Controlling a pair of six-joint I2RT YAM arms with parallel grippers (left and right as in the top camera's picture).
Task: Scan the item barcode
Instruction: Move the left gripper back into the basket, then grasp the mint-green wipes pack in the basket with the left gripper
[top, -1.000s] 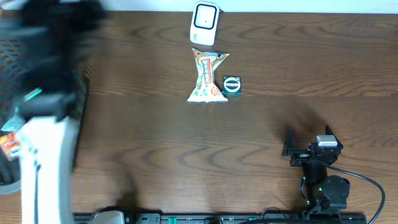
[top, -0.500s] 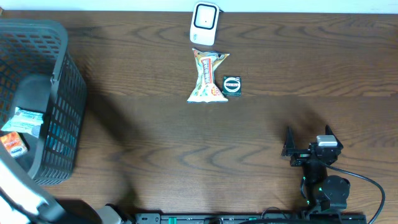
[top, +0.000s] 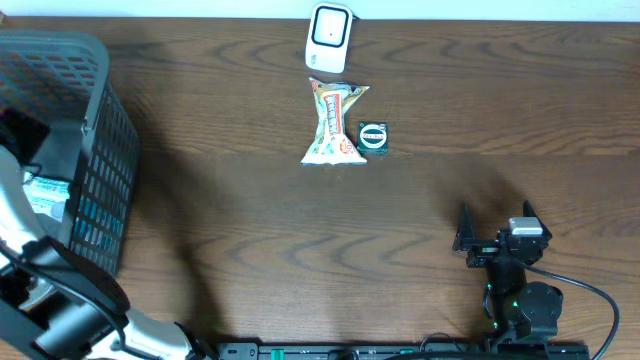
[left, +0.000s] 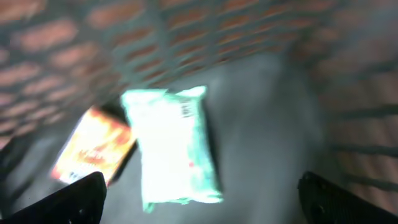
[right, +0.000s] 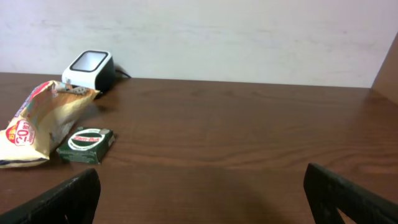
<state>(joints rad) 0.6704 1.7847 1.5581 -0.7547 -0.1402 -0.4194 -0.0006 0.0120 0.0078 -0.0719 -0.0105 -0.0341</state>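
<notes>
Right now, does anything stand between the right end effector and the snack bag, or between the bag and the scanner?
Nothing visible stands between the bag and the scanner. Only a green box separates the right end effector from the snack bag; it lies beside the bag on that side. The scanner sits beyond the bag's top end.

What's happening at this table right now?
The left hand is open over the basket, above a white packet and an orange packet lying inside; it holds nothing. The right hand rests open and empty near the front edge of the table. A snack bag and a small green box lie beside the scanner, untouched.
</notes>
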